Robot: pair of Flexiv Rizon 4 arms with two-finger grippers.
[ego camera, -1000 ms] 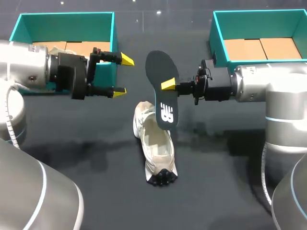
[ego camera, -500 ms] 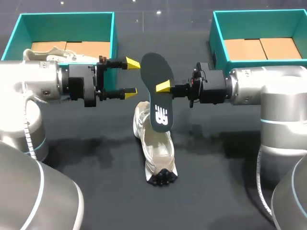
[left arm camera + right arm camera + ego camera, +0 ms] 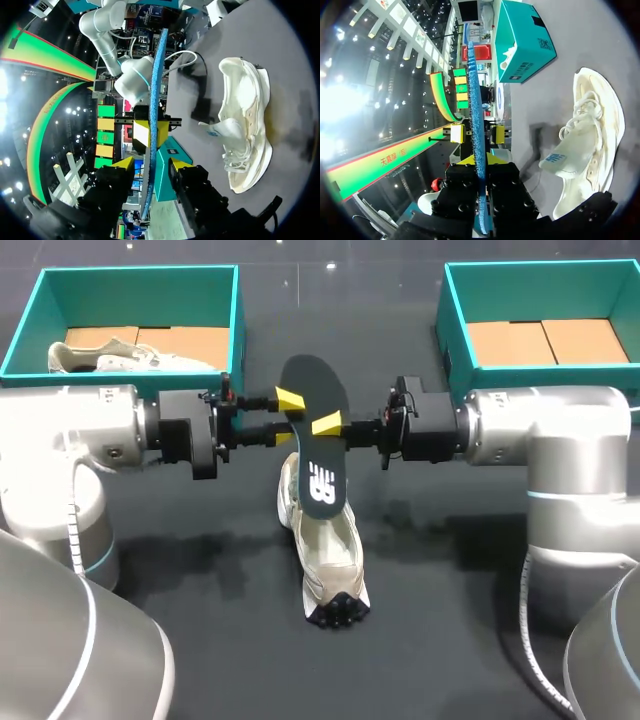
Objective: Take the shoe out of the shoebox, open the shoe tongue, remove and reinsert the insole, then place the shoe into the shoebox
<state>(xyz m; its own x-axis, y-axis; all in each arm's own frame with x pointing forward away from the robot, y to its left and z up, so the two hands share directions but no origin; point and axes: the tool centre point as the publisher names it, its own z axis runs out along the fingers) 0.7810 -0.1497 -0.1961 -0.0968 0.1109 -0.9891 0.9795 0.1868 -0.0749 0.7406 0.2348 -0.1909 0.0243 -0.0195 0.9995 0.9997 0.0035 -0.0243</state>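
A dark insole hangs on edge over the white shoe, which lies on the black table. My right gripper is shut on the insole's right edge; its wrist view shows the blue underside clamped between the tips. From the other side my left gripper straddles the insole's left edge. In the left wrist view the insole runs between the yellow tips with a gap on each side, so the gripper is open. The shoe lies beside it, tongue pulled up.
A teal shoebox at the back left holds a second white shoe. Another teal box stands at the back right with only a cardboard floor showing.
My left arm has swung right to the insole, and its fingers have narrowed around the edge. My right gripper has carried the insole a little to the left.
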